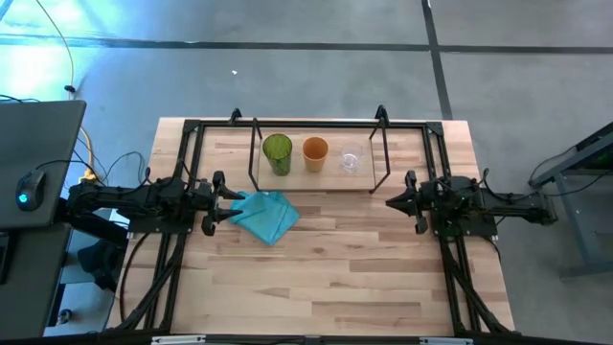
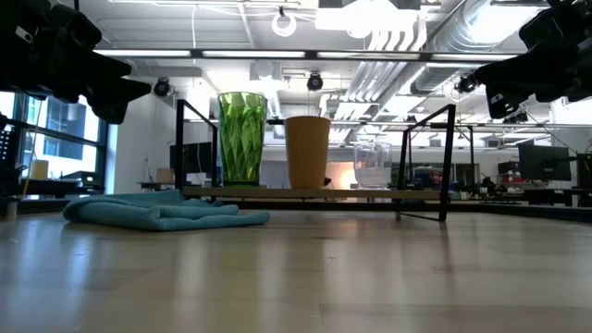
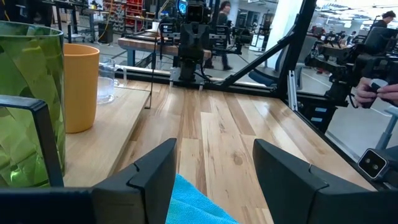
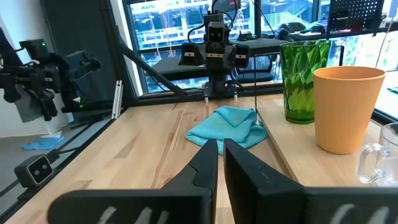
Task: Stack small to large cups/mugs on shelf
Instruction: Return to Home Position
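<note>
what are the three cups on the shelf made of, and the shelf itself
Green cup: likely translucent plastic, glossy; faceted walls let light through.
Orange cup: opaque, matte, probably plastic; smooth even colour.
Clear mug: transparent, glass or clear plastic, cannot tell which.
Shelf: light wooden board with visible grain, on thin black metal-looking frame.

Green cup [image 3: 25,68], orange cup [image 3: 78,87] and clear mug [image 3: 106,79] line the shelf [image 3: 106,146] beside the parted jaws

High camera straight above the shelf [image 1: 316,180], low camera level before it, wrist cameras facing in from either end.
</note>
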Controlling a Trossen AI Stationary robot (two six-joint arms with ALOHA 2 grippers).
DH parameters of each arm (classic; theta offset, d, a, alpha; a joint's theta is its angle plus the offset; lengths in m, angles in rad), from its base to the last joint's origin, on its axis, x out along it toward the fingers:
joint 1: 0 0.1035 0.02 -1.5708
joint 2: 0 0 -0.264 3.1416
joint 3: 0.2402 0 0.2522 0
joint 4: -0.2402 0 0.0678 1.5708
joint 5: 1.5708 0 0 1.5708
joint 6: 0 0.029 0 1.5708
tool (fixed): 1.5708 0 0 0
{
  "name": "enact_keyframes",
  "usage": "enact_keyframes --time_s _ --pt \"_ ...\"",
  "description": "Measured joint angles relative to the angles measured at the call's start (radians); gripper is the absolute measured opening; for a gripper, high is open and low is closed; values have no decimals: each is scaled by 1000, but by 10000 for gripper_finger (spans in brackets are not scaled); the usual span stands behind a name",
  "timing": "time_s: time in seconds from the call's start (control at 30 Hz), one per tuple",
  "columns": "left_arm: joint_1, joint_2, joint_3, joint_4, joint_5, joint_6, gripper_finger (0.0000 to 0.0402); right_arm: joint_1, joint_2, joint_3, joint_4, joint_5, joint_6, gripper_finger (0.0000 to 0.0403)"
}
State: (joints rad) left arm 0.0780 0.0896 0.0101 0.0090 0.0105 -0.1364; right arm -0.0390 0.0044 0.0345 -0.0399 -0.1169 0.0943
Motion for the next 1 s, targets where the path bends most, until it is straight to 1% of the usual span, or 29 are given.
enact_keyframes --time_s 1.0 --pt "0 0 0 0 0 0 200 0 1 0 -1 12 3 19"
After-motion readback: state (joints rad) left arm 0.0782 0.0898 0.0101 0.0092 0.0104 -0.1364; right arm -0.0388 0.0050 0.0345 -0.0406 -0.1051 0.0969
